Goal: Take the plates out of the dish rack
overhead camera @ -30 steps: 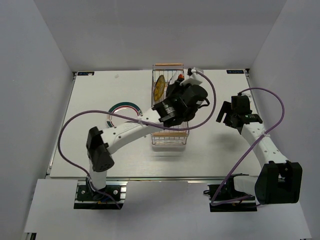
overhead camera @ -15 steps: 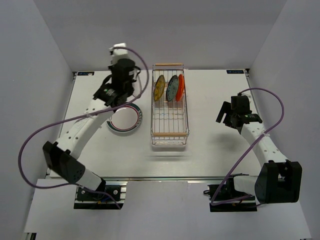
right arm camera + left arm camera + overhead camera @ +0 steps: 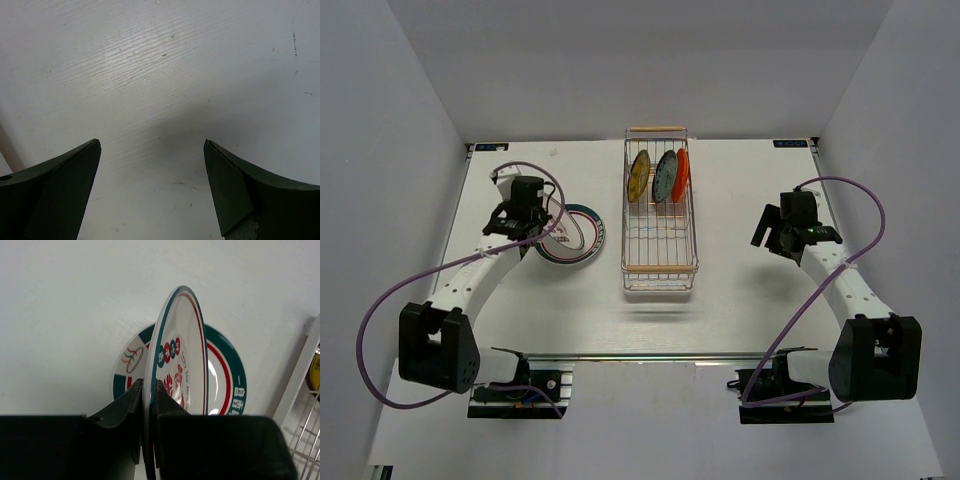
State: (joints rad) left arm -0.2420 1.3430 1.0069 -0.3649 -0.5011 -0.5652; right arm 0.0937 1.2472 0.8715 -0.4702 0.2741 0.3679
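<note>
Seen from overhead, a white table [image 3: 740, 300] carries a silver wire dish rack [image 3: 660, 245] running from the middle of the far edge toward the centre. Three plates stand on edge in its far half: a yellow patterned plate [image 3: 639, 175], a teal plate [image 3: 665, 176] and an orange-red plate [image 3: 682, 172].

Left of the rack, a teal-rimmed plate [image 3: 582, 238] lies flat on the table. The left arm stretches low along the table's left side and ends over that plate.

The left wrist view shows the left gripper [image 3: 149, 392] pinched tight on the rim of a white plate with red marks [image 3: 182, 355]. This plate is held upright over the flat one, and whether the two touch cannot be told.

The right arm bends over the table's right side, well apart from the rack. In its wrist view, the right gripper [image 3: 151, 142] has its jaws spread wide with nothing between them, above bare tabletop.
</note>
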